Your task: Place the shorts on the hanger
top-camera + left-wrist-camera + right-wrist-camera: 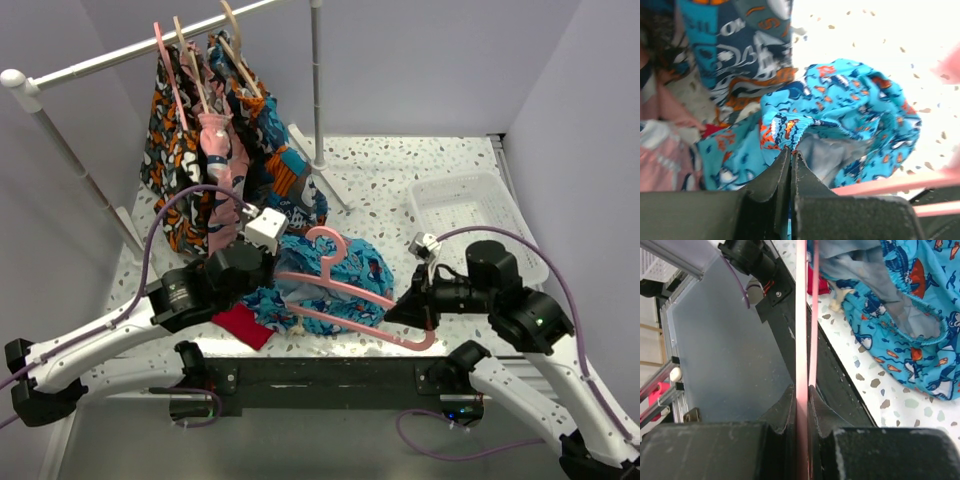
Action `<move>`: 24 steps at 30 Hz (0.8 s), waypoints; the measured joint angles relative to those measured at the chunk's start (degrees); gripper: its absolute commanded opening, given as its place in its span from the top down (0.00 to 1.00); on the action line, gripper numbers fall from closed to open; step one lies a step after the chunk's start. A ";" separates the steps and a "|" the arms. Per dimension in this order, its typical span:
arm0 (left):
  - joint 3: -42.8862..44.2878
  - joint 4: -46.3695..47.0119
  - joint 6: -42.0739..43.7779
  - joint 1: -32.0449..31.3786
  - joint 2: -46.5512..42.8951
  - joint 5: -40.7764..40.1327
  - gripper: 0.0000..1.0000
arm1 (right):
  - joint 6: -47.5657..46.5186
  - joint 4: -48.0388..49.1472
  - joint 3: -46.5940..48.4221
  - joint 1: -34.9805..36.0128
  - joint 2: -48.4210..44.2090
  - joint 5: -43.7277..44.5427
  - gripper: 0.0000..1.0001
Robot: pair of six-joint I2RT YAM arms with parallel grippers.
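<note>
The bright blue printed shorts (pixel 352 262) lie crumpled on the speckled table between the two arms. My left gripper (pixel 272 285) is shut on a fold of their gathered edge; in the left wrist view the cloth (pixel 855 100) bunches just beyond the closed fingertips (pixel 791 152). The salmon-pink hanger (pixel 345 292) lies across the shorts, its hook (pixel 325 240) pointing to the back. My right gripper (pixel 395 312) is shut on the hanger's right end. In the right wrist view, the pink bar (pixel 801 315) runs straight out from between the jaws (pixel 801 390), with the shorts (pixel 900 305) to its right.
A clothes rack (pixel 318 90) at the back left carries orange-black patterned garments (pixel 190 150) on pale wooden hangers. A plain red cloth (pixel 243 325) lies under the left arm. A white basket (pixel 470 215) sits at the back right. A black mounting bar (pixel 330 378) lines the near edge.
</note>
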 measured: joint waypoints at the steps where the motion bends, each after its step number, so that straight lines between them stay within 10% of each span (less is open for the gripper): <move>1: -0.07 0.74 0.31 0.00 -0.26 1.18 1.00 | 0.81 2.43 -2.14 0.00 0.02 -0.22 1.00; 24: -1.92 6.84 0.61 0.00 0.22 10.71 0.48 | 10.03 30.42 -22.16 0.13 -2.86 6.10 1.00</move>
